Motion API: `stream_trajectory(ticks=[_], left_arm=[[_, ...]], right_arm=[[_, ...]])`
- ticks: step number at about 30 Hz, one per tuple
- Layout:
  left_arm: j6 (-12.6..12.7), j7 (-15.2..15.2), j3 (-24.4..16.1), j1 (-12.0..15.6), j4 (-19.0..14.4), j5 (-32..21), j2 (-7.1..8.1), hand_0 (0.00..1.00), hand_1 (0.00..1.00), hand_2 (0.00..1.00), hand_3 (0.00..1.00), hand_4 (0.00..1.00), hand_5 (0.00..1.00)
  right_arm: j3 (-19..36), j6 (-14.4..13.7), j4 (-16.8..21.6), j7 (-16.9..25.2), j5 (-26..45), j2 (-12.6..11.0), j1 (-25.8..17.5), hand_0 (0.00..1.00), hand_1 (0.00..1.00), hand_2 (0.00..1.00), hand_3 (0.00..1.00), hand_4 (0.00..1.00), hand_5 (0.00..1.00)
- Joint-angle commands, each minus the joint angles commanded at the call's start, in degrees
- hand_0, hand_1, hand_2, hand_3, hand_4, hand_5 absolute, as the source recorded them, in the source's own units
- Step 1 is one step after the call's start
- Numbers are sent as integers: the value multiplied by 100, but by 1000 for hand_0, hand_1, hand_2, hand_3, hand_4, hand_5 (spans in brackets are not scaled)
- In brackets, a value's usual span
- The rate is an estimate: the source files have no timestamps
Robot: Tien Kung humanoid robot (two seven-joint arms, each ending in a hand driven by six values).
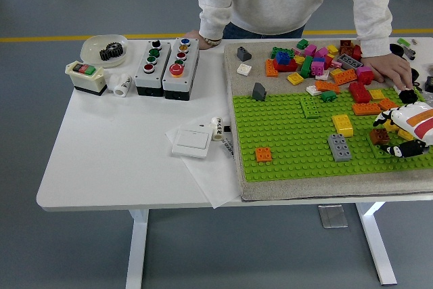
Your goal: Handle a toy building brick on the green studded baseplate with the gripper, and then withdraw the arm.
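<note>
The green studded baseplate (298,147) lies on a grey mat on the right half of the table. On it stand an orange brick (264,154), a grey brick (339,147), a yellow brick (342,124) and a green brick (310,107). My right hand (394,136) reaches in from the right edge over the plate's right end. Its black fingers (383,121) curl around a brown brick (379,136) that sits on the plate. The left arm is out of the picture.
A pile of loose bricks (318,62) covers the mat's far side, and a person's hand (392,69) rests on it. The person's other hand (200,35) rests by two button boxes (166,65). A white switch (192,143), a paper sheet and a bowl with a gear (105,49) are on the left.
</note>
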Motion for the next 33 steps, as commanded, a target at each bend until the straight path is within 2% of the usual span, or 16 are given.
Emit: stream_trajectory(ticks=[5, 10, 12, 14, 16, 17, 19, 22, 23, 26, 28, 29, 33], left_arm=[[2, 3, -12, 4, 1, 15, -1, 804, 822, 804, 650, 707, 636], [-7, -6, 11, 1, 2, 2, 9, 804, 822, 804, 650, 707, 636], [-10, -9, 18, -1, 3, -3, 12, 803, 822, 804, 650, 706, 636], [-10, -11, 24, -2, 4, -8, 14, 803, 822, 804, 650, 706, 636], [-9, -13, 34, -6, 5, -15, 17, 803, 822, 804, 650, 706, 636], [-9, -14, 35, -7, 6, -16, 17, 801, 820, 803, 649, 706, 636], [-10, -19, 46, -10, 7, -28, 20, 801, 820, 803, 649, 706, 636], [-8, -27, 55, -16, 10, -42, 23, 801, 820, 803, 649, 706, 636], [-8, -28, 56, -17, 10, -43, 23, 800, 820, 803, 649, 706, 635], [-11, -29, 61, -19, 11, -47, 26, 800, 820, 803, 649, 706, 635], [-12, -26, 52, -18, 12, -35, 26, 800, 820, 803, 649, 706, 635], [-13, -23, 44, -17, 12, -26, 25, 799, 820, 803, 649, 706, 635], [-14, -13, 27, -17, 13, 5, 29, 799, 820, 803, 649, 706, 635]], right_arm=[[168, 9, 124, -6, -60, -28, -46, 500, 578, 676, 712, 846, 234], [615, 101, 497, -54, -182, -161, -152, 500, 578, 676, 712, 846, 234], [772, 159, 647, -98, -204, -203, -189, 499, 587, 689, 725, 878, 254], [906, 252, 812, -152, -198, -248, -235, 499, 587, 689, 725, 878, 254], [1133, 484, 1077, -322, -134, -308, -344, 499, 587, 689, 725, 878, 254], [1167, 525, 1118, -349, -129, -315, -360, 527, 604, 692, 732, 923, 307], [1342, 708, 1330, -497, -157, -367, -458, 527, 604, 692, 732, 923, 307], [1696, 968, 1771, -712, -91, -473, -715, 527, 604, 692, 732, 923, 307], [1749, 995, 1850, -736, -67, -485, -751, 664, 677, 722, 698, 932, 575], [2183, 1156, 2360, -969, 106, -583, -1100, 664, 677, 722, 698, 932, 575], [2337, 1232, 2559, -1036, 192, -625, -1220, 664, 677, 722, 698, 932, 575], [2389, 1264, 2634, -1058, 220, -643, -1261, 680, 690, 724, 659, 903, 637], [2553, 1415, 2876, -1116, 388, -713, -1420, 680, 690, 724, 659, 903, 637]])
